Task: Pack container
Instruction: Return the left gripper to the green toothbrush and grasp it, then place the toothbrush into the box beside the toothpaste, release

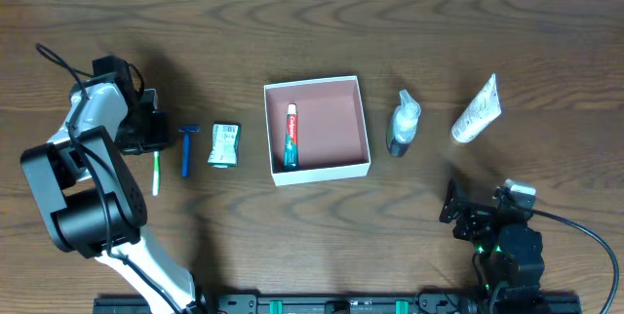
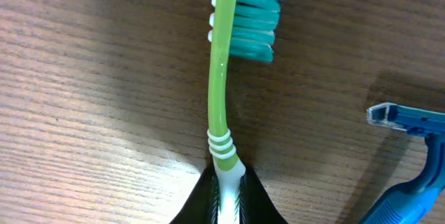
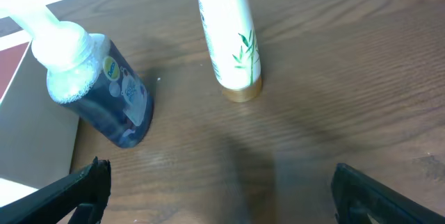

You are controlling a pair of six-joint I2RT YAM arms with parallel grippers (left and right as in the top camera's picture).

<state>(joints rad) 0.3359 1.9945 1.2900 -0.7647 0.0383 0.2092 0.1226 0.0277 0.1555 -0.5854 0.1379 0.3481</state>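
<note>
Wooden table point(image 1: 546, 21). The container point(image 1: 336, 119) sits mid-table: white walls, pinkish-brown floor, open top. Inside it, along its left wall, lies one red-and-teal toothpaste tube point(image 1: 291, 136); its print reads "Colgate".

My left claw point(image 2: 228, 182) is well left of the container, clamped tight on the toothbrush point(image 2: 221, 78) at its white-and-green handle, with the teal bristles pointing away. My right claw point(image 3: 219, 196) is near the front right, jaws spread wide and holding nothing.

Blue pump bottle point(image 3: 97, 92) lies just right of the container; its label is blurred. White tube point(image 3: 229, 36) has a green leaf print. Green-white packet point(image 1: 224, 145) and blue razor point(image 2: 410, 154) lie between the toothbrush and the container.
</note>
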